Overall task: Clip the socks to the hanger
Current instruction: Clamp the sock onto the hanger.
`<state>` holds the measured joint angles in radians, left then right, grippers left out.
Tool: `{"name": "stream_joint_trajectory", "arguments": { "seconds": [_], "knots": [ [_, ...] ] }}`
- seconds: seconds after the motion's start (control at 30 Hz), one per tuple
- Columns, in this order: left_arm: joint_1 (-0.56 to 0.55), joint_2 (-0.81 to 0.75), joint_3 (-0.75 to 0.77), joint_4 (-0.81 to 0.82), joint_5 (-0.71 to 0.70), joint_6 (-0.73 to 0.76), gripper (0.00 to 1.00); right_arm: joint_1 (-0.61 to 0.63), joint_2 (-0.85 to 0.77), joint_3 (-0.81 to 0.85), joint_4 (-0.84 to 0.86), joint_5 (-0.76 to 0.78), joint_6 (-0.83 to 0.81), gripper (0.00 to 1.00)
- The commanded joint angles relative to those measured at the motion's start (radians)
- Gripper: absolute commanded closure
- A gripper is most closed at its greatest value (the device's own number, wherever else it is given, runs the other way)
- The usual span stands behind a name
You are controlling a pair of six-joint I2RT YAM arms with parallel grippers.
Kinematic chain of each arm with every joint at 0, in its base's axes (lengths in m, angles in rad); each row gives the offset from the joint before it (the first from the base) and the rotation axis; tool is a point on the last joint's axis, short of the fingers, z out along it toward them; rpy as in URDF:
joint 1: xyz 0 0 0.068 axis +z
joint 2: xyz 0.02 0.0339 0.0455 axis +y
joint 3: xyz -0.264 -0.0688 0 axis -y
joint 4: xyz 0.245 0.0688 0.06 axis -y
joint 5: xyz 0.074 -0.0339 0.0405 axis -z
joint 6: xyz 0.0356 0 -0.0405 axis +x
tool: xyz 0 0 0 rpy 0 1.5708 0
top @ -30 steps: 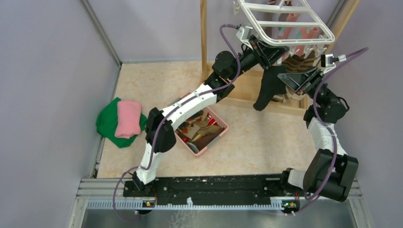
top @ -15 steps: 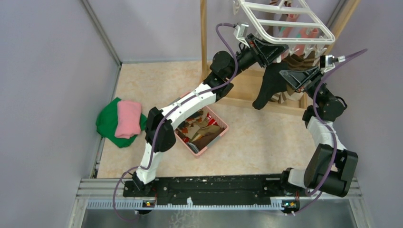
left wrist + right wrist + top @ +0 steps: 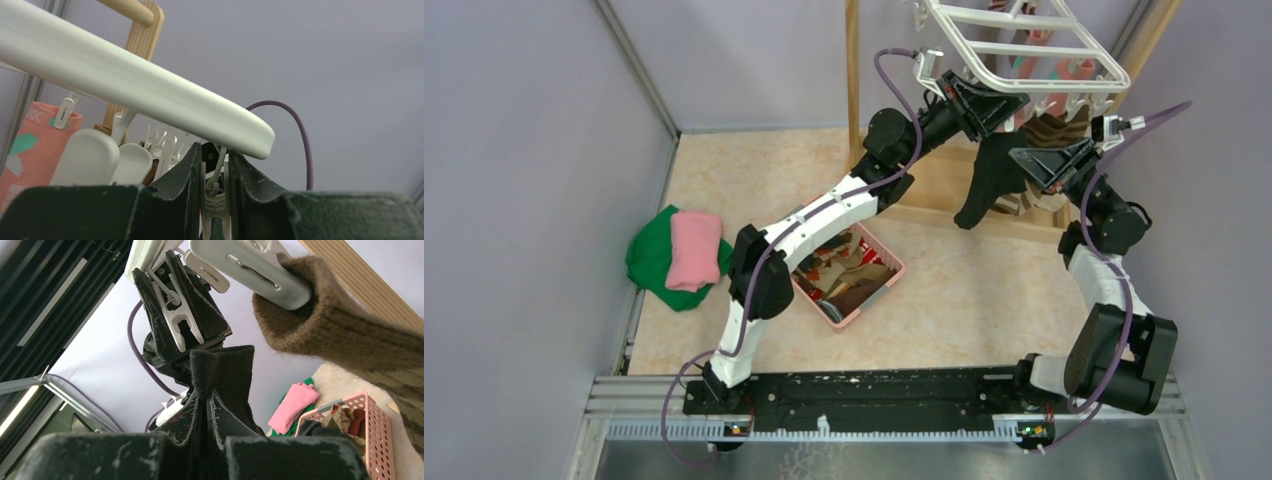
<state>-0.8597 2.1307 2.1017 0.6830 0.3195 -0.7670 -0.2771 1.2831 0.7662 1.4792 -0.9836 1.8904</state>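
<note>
The white grid hanger (image 3: 1024, 50) hangs at the top right, its rim crossing the left wrist view (image 3: 140, 95). My left gripper (image 3: 1014, 103) is shut on a white clip (image 3: 216, 197) under the hanger's corner; the same clip shows in the right wrist view (image 3: 176, 320). My right gripper (image 3: 1024, 160) is shut on a black sock (image 3: 986, 185), whose cuff (image 3: 222, 370) stands just below that clip. A brown sock (image 3: 340, 335) and a pink sock (image 3: 35, 145) hang clipped to the hanger.
A pink basket (image 3: 879, 290) with more socks sits mid-floor. Folded pink and green cloths (image 3: 679, 255) lie at the left. A wooden stand (image 3: 854, 70) holds the hanger. Grey walls close in on both sides.
My left gripper has stayed almost still, shut on the clip under the hanger's corner. My right gripper has held the black sock in place.
</note>
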Motion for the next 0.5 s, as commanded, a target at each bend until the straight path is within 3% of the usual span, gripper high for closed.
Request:
{"name": "stream_joint_trajectory", "arguments": {
  "seconds": [0.0,0.47],
  "knots": [
    [0.005,-0.053,-0.003,0.074,0.018,-0.028,0.99,0.011,-0.033,0.043,0.246,0.028,0.029,1.00],
    [0.005,-0.047,-0.002,0.092,0.023,-0.050,0.99,0.030,-0.043,0.077,0.246,0.043,0.057,1.00]
  ]
}}
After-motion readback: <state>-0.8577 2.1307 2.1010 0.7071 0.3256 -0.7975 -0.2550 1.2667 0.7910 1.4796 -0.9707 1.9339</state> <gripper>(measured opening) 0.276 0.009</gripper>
